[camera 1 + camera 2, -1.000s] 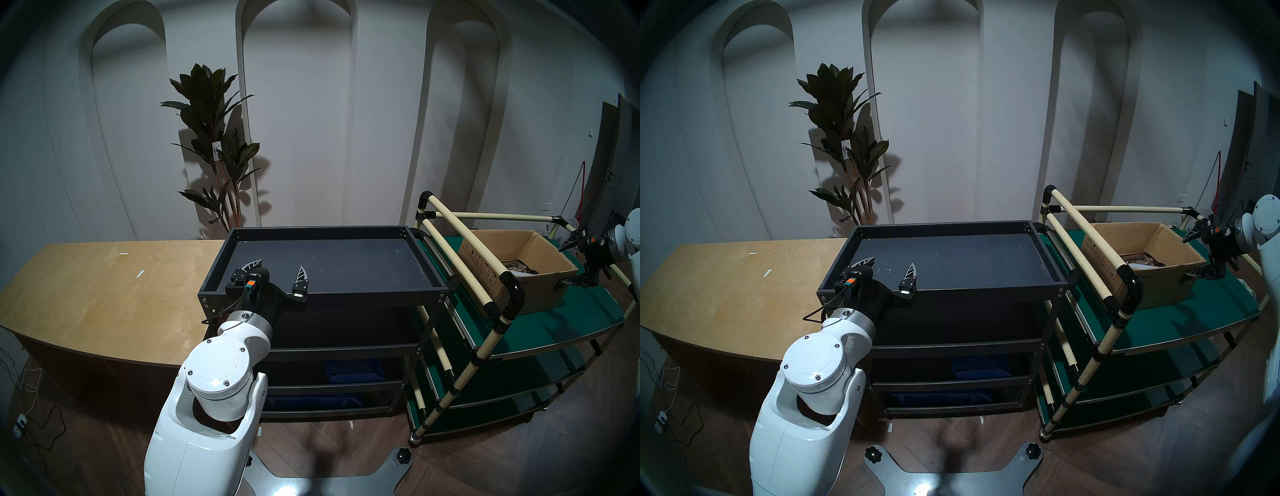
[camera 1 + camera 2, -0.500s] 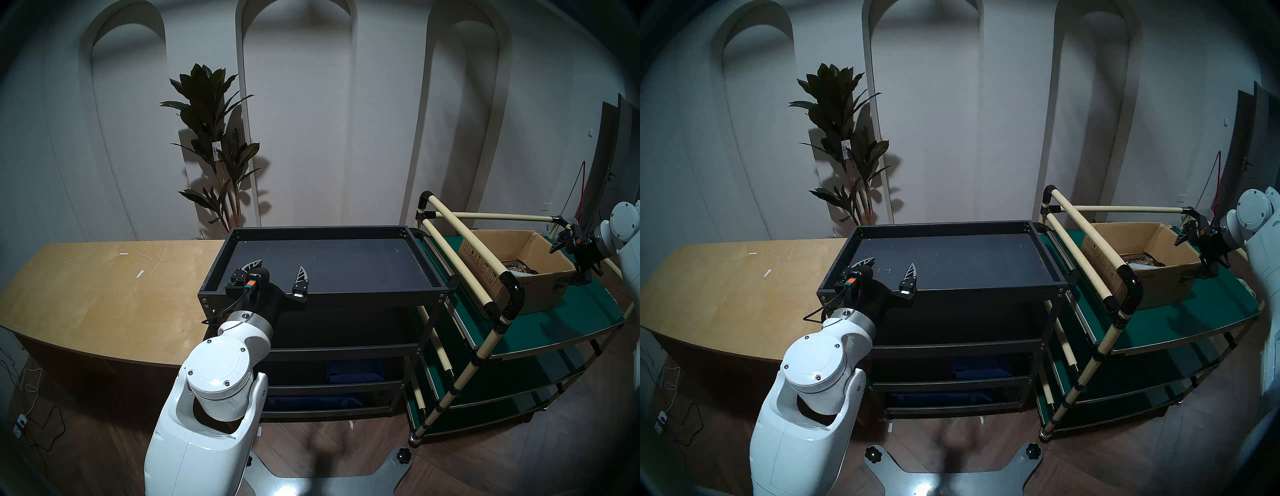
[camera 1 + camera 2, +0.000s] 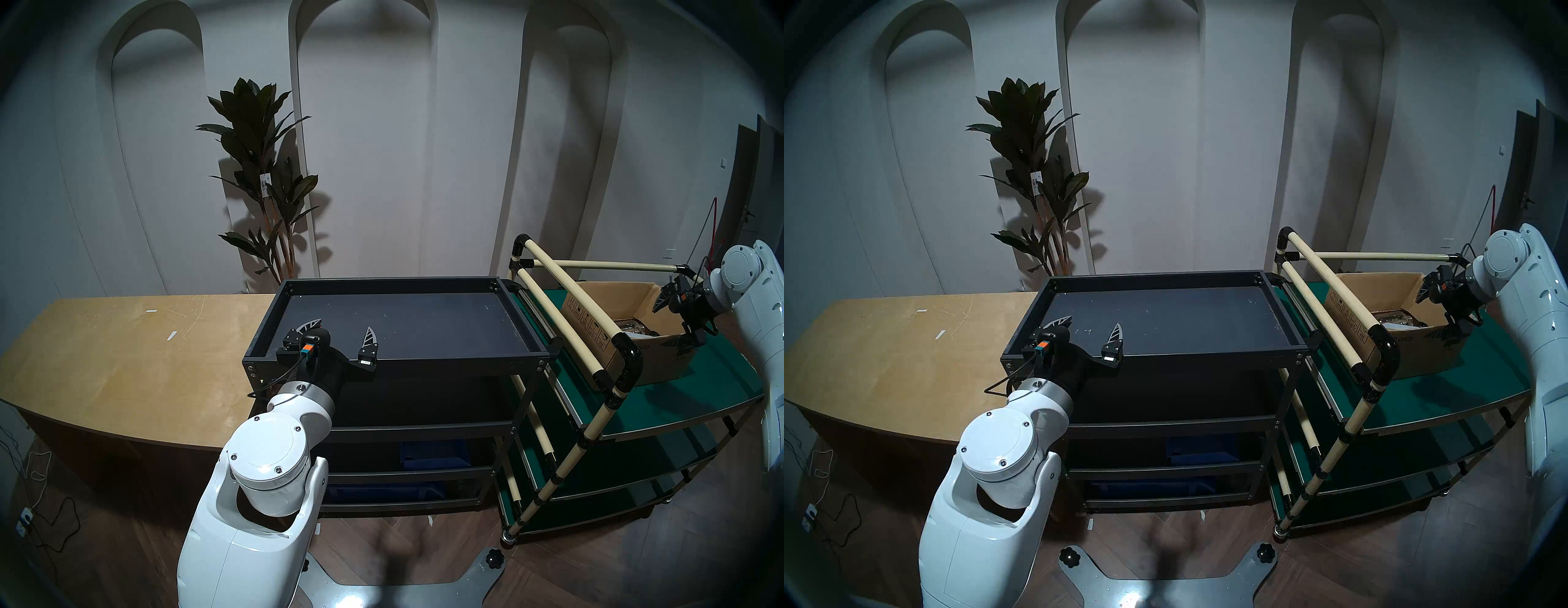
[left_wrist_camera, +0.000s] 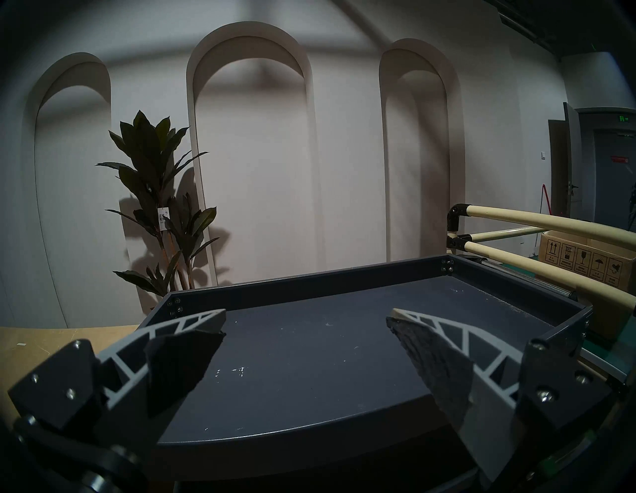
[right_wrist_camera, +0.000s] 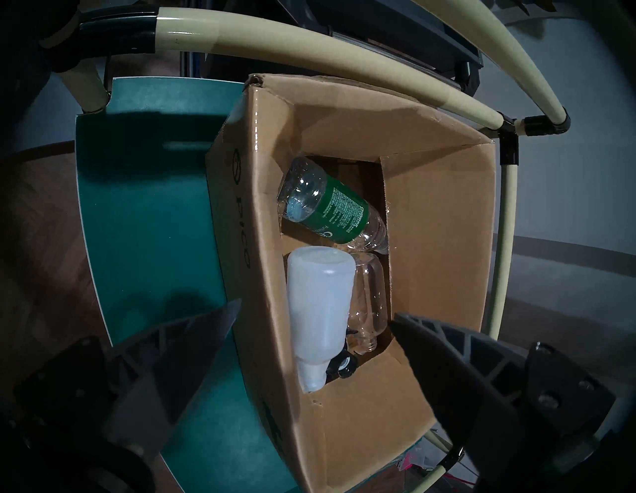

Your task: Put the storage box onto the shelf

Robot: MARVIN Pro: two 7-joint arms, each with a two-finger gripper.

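Right fingers [image 5: 315, 318] spread astride box [image 5: 444, 220] wall | left fingers [image 4: 306, 318] released | box: three bottles [image 5: 320, 320]

Dim indoor light, heavy fisheye vignette in all four views.

The room is lit weakly and coolly from above and in front: the plant [image 3: 263, 178] throws a soft double shadow on the pale wall behind it, and the arched niches hold deep shade along one side. The wooden table [image 3: 127, 365] is the brightest warm patch, while the shelf [image 3: 399, 327] top reads almost black with faint specks. Straight tubes and edges bow towards each dark rim. In the right wrist view a small glare streak sits on the storage box [image 5: 447, 220] wall and highlights glint on the clear bottle [image 5: 330, 206]; the near tool fingers there are dark and soft-focused.
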